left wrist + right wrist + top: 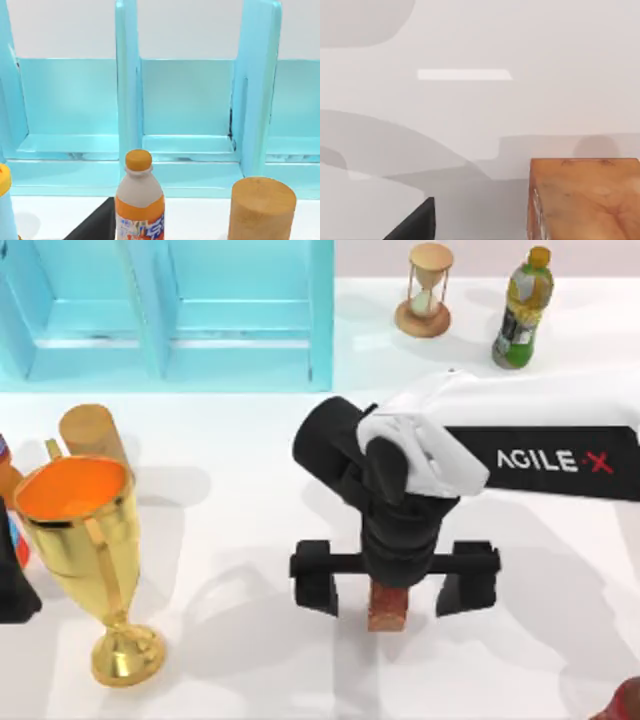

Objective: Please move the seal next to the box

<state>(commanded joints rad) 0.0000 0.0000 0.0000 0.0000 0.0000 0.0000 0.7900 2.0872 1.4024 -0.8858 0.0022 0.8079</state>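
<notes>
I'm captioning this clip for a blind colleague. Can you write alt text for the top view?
The right gripper hangs over the reddish-brown seal near the table's middle, its black fingers spread wide on either side. A gold trophy stands at the left, a light-blue cabinet at the back, with an hourglass and green bottle to its right.

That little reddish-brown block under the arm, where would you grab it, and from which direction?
From straight above, I'd judge. The seal stands on the table as a small flat-sided block, so two opposite flat faces suit a pinch. The right gripper already hangs over it, its fingers spread wide to either side, and bare table flanks the block there.
</notes>
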